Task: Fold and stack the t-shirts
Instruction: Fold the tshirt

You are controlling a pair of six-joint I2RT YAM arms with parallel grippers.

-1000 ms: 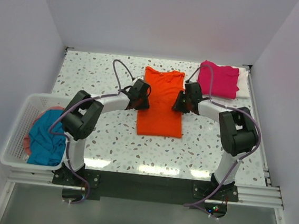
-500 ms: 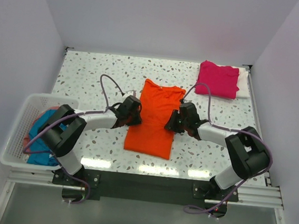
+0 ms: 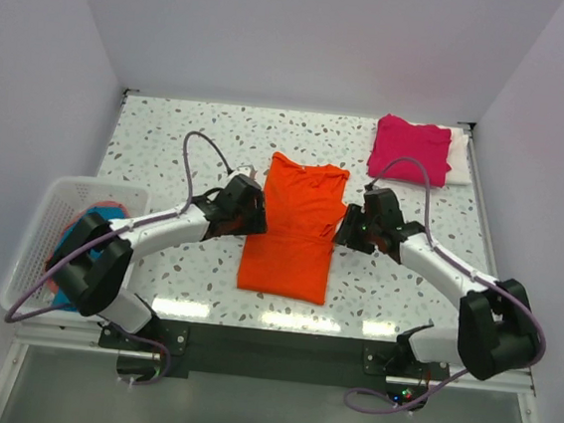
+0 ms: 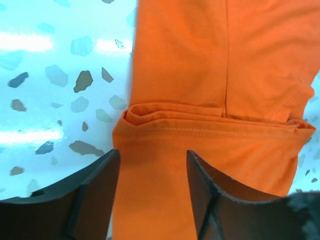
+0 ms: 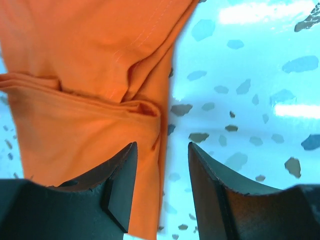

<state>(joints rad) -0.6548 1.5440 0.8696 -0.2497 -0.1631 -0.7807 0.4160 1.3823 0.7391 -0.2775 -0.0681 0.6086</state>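
Observation:
The orange t-shirt point(image 3: 295, 228) lies flat in the middle of the table, collar away from me, with a cross fold at mid-length. My left gripper point(image 3: 252, 214) is at its left edge. In the left wrist view the gripper point(image 4: 152, 200) is open with orange cloth point(image 4: 200, 75) under the gap. My right gripper point(image 3: 350, 228) is at the shirt's right edge. In the right wrist view it point(image 5: 162, 185) is open, straddling the cloth edge point(image 5: 75, 75). The magenta t-shirt point(image 3: 411, 149) lies folded on the white t-shirt point(image 3: 460, 157) at the back right. The teal t-shirt point(image 3: 112, 217) is in the basket, mostly hidden by my left arm.
The white slatted basket point(image 3: 35, 238) stands at the left table edge beside my left arm. White walls close in the table at the back and both sides. Bare speckled tabletop point(image 3: 169, 141) shows at the back left.
The orange t-shirt has slid toward the near edge with both grippers at its sides. Since half a second ago the right gripper has moved a little to the right.

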